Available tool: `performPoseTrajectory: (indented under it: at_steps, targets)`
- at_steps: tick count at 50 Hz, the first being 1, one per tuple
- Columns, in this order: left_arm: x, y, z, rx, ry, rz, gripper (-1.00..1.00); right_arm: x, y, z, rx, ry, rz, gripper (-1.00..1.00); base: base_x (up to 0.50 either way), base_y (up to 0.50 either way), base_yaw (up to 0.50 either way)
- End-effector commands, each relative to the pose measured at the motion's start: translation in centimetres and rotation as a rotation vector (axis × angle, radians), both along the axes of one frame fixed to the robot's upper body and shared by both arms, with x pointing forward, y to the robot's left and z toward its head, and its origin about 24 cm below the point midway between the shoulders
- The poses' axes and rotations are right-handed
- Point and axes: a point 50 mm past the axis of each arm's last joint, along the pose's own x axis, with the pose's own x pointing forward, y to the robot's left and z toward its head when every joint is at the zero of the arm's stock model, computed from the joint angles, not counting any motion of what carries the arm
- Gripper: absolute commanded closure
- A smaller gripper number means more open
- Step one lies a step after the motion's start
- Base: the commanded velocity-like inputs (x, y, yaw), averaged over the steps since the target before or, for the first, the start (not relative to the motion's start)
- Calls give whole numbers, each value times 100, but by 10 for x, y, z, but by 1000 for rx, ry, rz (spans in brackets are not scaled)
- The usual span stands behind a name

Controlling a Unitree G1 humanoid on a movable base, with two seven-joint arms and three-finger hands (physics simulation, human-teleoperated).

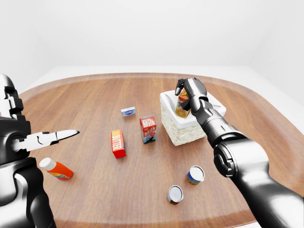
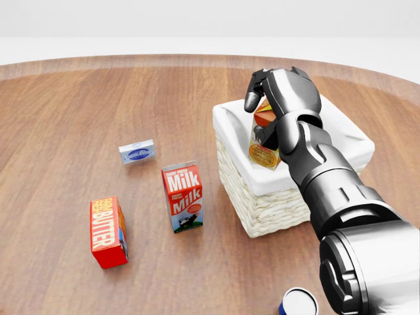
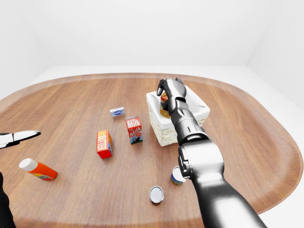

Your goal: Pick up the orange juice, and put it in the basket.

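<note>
The right hand (image 2: 279,92) is gripping the orange juice (image 2: 264,139) w/ fingers wrapped round its top, over the basket (image 2: 262,190), mid-right of pic; carton's prob light, stiff, smooth.

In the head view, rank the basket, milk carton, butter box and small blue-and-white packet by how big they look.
1. Basket, clearly largest.
2. Milk carton and butter box look about alike; the butter sits lower in the view, probably nearer, so I won't rank them.
3. Small blue-and-white packet, smallest.
</note>
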Motion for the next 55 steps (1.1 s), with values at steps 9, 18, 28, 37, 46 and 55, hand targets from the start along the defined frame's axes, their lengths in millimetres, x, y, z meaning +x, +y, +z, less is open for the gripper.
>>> performPoseTrajectory:
  at_steps: [9, 18, 28, 37, 46, 55]
  targets:
    - [0, 0, 0, -1, -2, 0, -100, -2, -2, -4, -1, -37, -26, 100, 0, 0, 0]
    - [0, 0, 0, -1, -3, 0, -100, -3, 0, -8, 1, -31, -25, 100, 0, 0, 0]
    - [0, 0, 0, -1, -3, 0, -100, -4, 1, -13, 4, -21, -24, 100, 0, 0, 0]
    - [0, 0, 0, -1, -3, 0, -100, -6, 2, -19, 5, -9, -24, 100, 0, 0, 0]
    - [0, 0, 0, -1, -2, 0, -100, -7, 2, -25, 19, 19, -19, -91, 0, 0, 0]
    - [0, 0, 0, -1, -2, 0, -100, -6, 1, -23, 16, 19, -18, -100, 0, 0, 0]
